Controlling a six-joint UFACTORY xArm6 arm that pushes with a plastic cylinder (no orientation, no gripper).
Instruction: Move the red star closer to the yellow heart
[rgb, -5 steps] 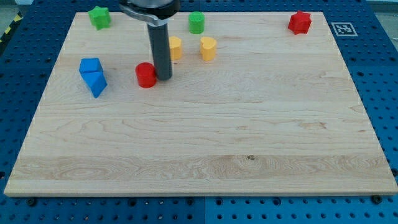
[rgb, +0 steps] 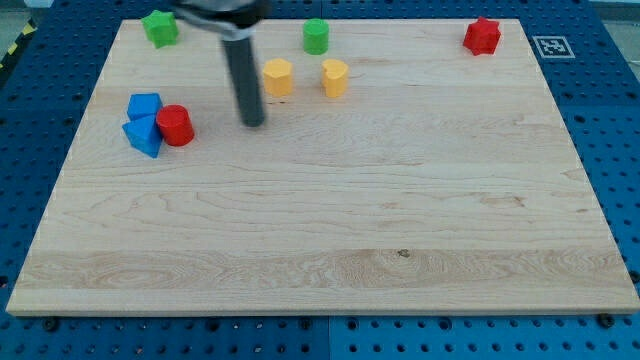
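Note:
The red star (rgb: 482, 35) sits at the board's top right corner. The yellow heart (rgb: 335, 77) lies in the upper middle, far to the star's left. My tip (rgb: 253, 123) rests on the board to the lower left of the yellow heart. It is just below and left of a second yellow block (rgb: 278, 76) and touches no block. The rod rises from it to the view's top.
A red cylinder (rgb: 176, 125) lies at the left against two blue blocks (rgb: 145, 105) (rgb: 143, 136). A green star (rgb: 159, 27) sits at the top left and a green cylinder (rgb: 316, 35) at the top middle. The wooden board (rgb: 330, 250) lies on a blue perforated table.
The red cylinder has slid left from beside my tip to the blue blocks, nudging the lower blue block left. My tip has shifted slightly left.

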